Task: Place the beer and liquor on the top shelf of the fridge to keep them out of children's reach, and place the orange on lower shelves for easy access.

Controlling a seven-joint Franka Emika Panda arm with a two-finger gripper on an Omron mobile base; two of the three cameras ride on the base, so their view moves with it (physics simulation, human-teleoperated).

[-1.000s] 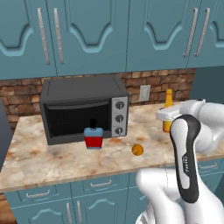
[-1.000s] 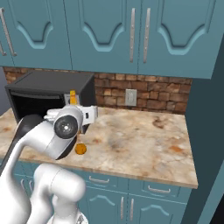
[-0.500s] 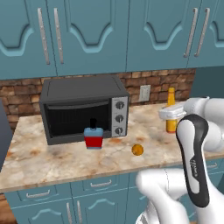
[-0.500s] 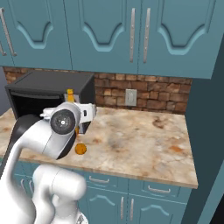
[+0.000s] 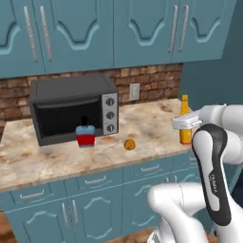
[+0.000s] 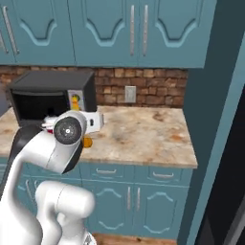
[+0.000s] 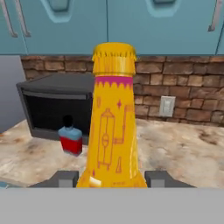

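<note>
I have my gripper clamped on the beer, lifted at my twelve o'clock, nothing shelved yet, while the liquor and orange wait on the counter at eleven to twelve o'clock.

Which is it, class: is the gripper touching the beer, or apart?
Touching. In the hand view the beer stands between the gripper fingertips, filling the space between them with no gap.

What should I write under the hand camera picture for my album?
Robot gripper holding a tall amber beer bottle, with the red-and-blue liquor bottle on the counter by the black oven.
</note>
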